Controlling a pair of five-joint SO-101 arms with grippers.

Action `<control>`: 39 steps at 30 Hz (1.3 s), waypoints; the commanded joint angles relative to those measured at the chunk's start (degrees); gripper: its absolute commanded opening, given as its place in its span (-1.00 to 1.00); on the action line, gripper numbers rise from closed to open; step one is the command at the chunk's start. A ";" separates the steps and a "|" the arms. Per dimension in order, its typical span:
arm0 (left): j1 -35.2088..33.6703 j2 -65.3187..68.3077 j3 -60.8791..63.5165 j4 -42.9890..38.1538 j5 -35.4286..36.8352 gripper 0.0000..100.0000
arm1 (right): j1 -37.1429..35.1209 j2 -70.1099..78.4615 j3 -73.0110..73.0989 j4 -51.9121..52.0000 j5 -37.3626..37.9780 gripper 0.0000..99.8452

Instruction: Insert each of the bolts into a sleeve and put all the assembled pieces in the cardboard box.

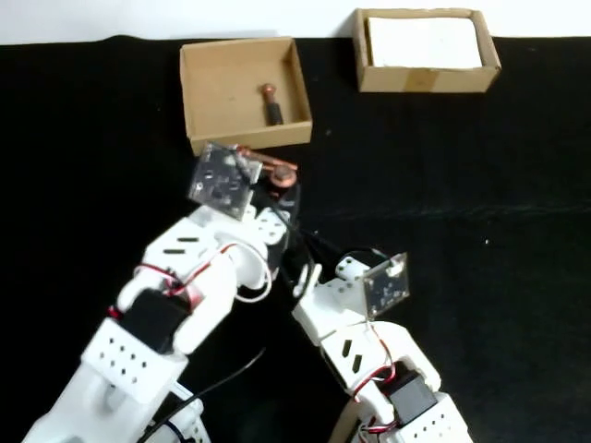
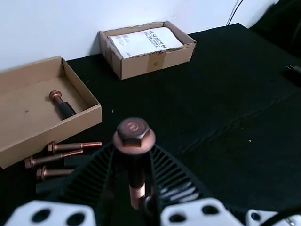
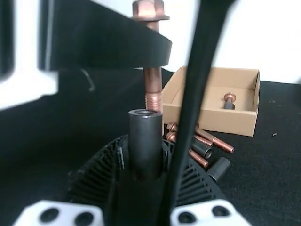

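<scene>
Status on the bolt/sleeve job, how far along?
Done: one assembled piece lies in the cardboard box. In hand: the left gripper holds a bolt, its tip just above the sleeve in the right gripper, not yet in. Left: three loose bolts and at least two loose sleeves beside the box.

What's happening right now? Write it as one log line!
left gripper: shut on bolt | right gripper: shut on sleeve | bolt tip at sleeve mouth | box: one done piece | loose bolts beside box
</scene>
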 commanded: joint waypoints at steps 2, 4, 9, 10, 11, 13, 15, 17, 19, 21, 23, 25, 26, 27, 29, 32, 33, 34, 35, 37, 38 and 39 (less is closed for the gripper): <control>-0.48 0.48 -2.59 -1.23 0.18 -0.98 | -0.40 -1.27 7.08 -1.45 -0.44 -0.99; -0.57 0.40 -3.30 -1.23 0.18 -0.98 | -0.40 -1.27 7.25 -1.45 -0.44 -0.99; -0.57 0.57 -10.42 -0.70 0.26 -0.98 | -0.40 -1.19 7.34 -1.19 -0.44 -0.99; -0.40 0.75 -11.91 0.18 0.53 -0.98 | -0.40 -1.19 7.34 -1.19 -0.44 -0.99; 0.04 0.84 -12.88 1.05 1.93 -0.98 | -0.40 -1.19 7.34 -1.19 -0.44 -0.99; 1.19 0.84 -13.41 2.64 4.40 -0.98 | -0.40 -1.19 7.34 -1.19 -0.44 -0.99; 2.07 0.84 -13.14 3.87 4.92 -0.98 | -0.40 -1.19 7.34 -1.19 -0.44 -0.99; 2.15 1.01 -12.18 4.22 5.01 -0.98 | -0.40 -1.19 7.34 -1.19 -0.44 -0.99; 2.07 1.80 -11.56 4.48 5.01 -0.98 | -0.04 -1.19 7.34 -1.19 -0.44 -0.99; 1.01 2.95 -11.30 5.80 5.01 -0.98 | 0.92 -1.19 7.34 -1.36 -0.44 -0.99; 0.13 4.09 -11.03 6.07 5.01 -0.98 | 2.07 -1.19 7.34 -1.36 -0.44 -0.99; -1.01 5.14 -11.03 6.07 5.01 -0.98 | 2.68 -1.27 7.34 -1.36 -0.44 -0.99; -1.27 5.49 -11.12 6.07 5.10 -0.98 | 2.68 -1.27 7.34 -1.36 -0.44 -0.99; -1.27 5.76 -11.12 5.98 5.10 -0.98 | 2.68 -1.27 7.34 -1.36 -0.44 -0.99; -0.84 6.29 -11.21 5.98 5.10 -0.98 | 2.68 -1.27 7.34 -1.36 -0.44 -0.99; -0.04 7.43 -11.21 5.89 5.10 -0.98 | 2.68 -1.27 7.34 -1.36 -0.44 -0.99; 0.22 7.78 -11.21 5.98 5.19 -0.98 | 2.68 -1.27 7.34 -1.36 -0.44 -0.99; 0.66 7.96 -11.30 5.98 5.19 -0.98 | 2.68 -1.27 7.34 -1.36 -0.44 -0.99; 0.92 7.87 -11.47 5.71 5.19 -0.98 | 2.68 -1.19 7.34 -1.36 -0.44 -0.99; 1.01 7.96 -13.14 5.71 5.19 -0.98 | 2.68 -1.19 7.34 -1.19 -0.44 -0.99; 0.66 8.13 -14.37 5.80 5.19 -0.98 | 2.68 -1.01 7.34 -1.19 -0.44 -0.99; 0.57 8.13 -15.69 5.80 5.19 -0.98 | 2.68 -1.01 7.34 -1.19 -0.44 -0.99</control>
